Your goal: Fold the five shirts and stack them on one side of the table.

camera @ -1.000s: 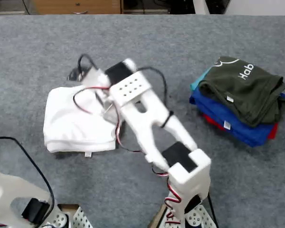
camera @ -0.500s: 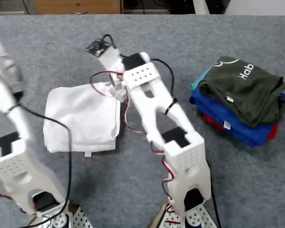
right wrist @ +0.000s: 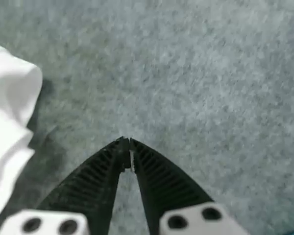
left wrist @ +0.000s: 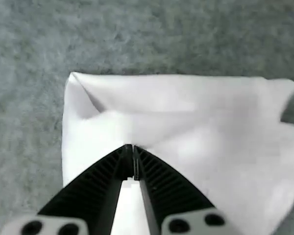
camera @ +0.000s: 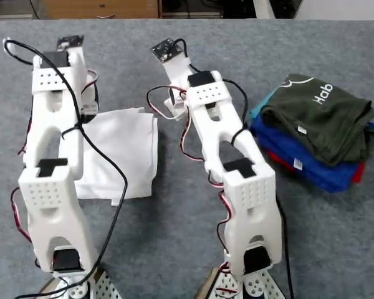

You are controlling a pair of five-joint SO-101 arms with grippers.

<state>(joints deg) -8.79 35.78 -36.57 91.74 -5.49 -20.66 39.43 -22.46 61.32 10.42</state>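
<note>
Both arms have shifted: the left arm has swung in over the folded white cloth shirt [camera: 128,149], and the right arm has drawn off it toward the far middle of the grey felt table [camera: 174,237]. Now the left gripper [left wrist: 132,149] hangs above that shirt with its tips pressed together, apparently empty. The right gripper [right wrist: 126,143] is likewise closed, over bare felt just beside the shirt's edge. Four look done: a dark green shirt [camera: 321,118] tops a blue shirt [camera: 293,149], a red shirt [camera: 356,171] and a teal shirt [camera: 262,107], stacked on the right. The white one, well apart, probably still needs carrying over.

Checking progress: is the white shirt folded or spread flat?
Folded: the white shirt lies as a compact rectangle with layered edges.
</note>
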